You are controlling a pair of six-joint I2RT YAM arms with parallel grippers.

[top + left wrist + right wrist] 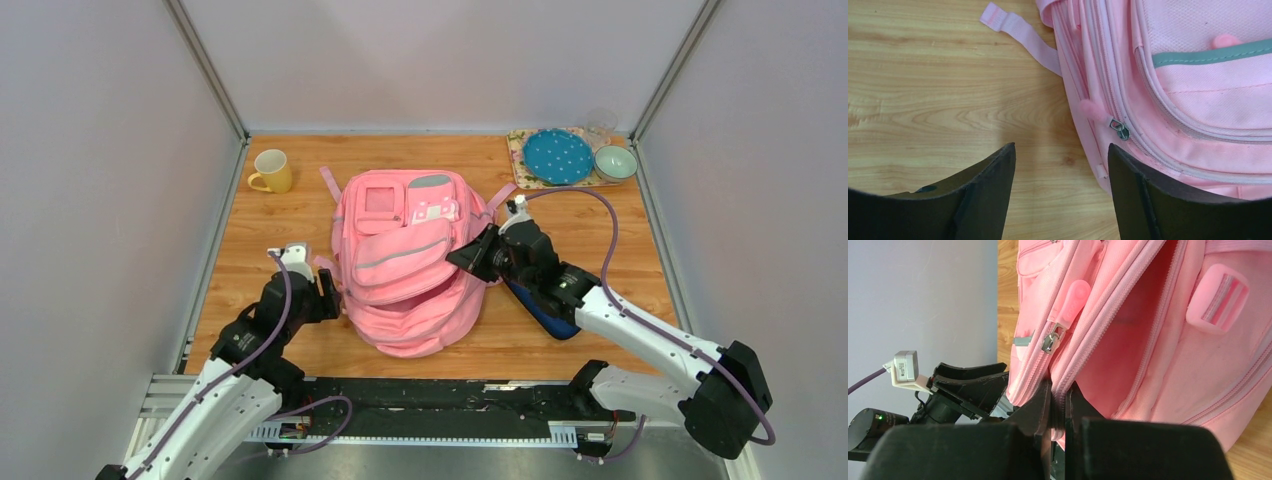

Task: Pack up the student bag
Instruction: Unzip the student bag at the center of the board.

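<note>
Right hand (1059,390) pinches the student bag (1158,355); left hand (1060,150) gapes just beside.

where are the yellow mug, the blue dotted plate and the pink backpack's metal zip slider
yellow ceramic mug (272,170): top view, middle of its body
round blue white-dotted plate (557,156): top view, its bare centre
metal zip slider (1122,131) of the pink fabric backpack (1198,90): left wrist view, slider body

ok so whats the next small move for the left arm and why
Probably draw the left fingers back from the zipper pull: they have just let go of it, while the right fingers pinch the zip edge of the student bag, steadying it.
</note>
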